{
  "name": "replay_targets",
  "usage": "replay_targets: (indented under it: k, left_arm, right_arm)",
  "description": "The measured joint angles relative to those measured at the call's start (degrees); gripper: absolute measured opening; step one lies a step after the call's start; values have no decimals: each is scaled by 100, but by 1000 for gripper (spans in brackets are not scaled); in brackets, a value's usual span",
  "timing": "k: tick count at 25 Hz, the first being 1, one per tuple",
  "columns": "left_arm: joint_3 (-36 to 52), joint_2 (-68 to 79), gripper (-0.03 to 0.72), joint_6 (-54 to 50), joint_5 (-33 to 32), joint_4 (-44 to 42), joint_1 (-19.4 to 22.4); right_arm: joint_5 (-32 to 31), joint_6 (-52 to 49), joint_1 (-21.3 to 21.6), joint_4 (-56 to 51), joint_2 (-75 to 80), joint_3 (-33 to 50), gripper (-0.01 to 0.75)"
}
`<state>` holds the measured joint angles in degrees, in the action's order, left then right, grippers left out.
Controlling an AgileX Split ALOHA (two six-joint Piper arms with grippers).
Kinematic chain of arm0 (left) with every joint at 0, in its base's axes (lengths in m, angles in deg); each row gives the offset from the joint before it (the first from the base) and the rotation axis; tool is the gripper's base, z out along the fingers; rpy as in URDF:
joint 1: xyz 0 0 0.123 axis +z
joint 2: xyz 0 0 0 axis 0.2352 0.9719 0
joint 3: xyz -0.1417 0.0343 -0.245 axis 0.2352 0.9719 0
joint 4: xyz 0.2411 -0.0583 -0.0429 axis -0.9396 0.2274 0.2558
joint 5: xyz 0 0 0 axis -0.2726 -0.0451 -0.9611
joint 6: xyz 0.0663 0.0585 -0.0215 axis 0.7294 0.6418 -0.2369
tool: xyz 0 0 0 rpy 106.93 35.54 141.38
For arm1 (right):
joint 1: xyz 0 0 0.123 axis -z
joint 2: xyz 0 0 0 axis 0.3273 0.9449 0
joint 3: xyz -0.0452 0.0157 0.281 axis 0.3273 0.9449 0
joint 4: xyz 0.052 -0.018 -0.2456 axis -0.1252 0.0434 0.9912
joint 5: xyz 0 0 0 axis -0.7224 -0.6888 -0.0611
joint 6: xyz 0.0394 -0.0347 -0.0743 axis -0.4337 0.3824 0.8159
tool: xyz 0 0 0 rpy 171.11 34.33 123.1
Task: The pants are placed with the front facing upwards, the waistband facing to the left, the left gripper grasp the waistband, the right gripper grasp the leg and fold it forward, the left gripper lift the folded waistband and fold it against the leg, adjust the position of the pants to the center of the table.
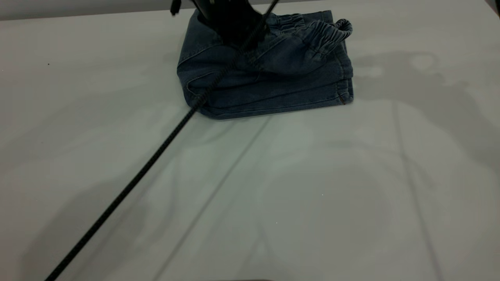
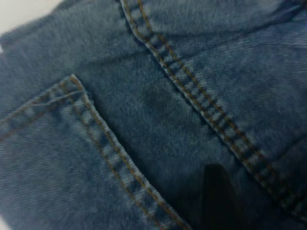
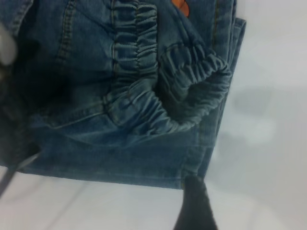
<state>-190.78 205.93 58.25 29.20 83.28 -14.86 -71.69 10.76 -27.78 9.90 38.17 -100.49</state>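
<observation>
the pants (image 1: 269,78) lie folded into a compact bundle at the far middle of the table (image 1: 273,187), with the ruffled waistband (image 1: 324,33) on top toward the right. the left gripper (image 1: 230,19) presses down on the bundle's far left part, its braided cable (image 1: 129,187) trailing toward the near left; whether its fingers are apart or together cannot be told. the right gripper (image 3: 194,206) hovers beside the bundle, state also unclear.

The left pincer (image 1: 230,23) hangs low at the far edge of the exterior view, its cable (image 1: 129,187) running diagonally toward the near left corner.
</observation>
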Motion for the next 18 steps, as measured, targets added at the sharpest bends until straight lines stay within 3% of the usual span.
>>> replay_targets:
  k: [7, 18]
  left_arm:
    - [-41, 345, 381, -346, 73, 0, 0]
    - [-112, 266, 381, -1309, -1414, 0, 0]
  right_arm:
    - [-6, 6, 0, -3, 0, 0, 443]
    - [-6, 59, 0, -3, 0, 0, 443]
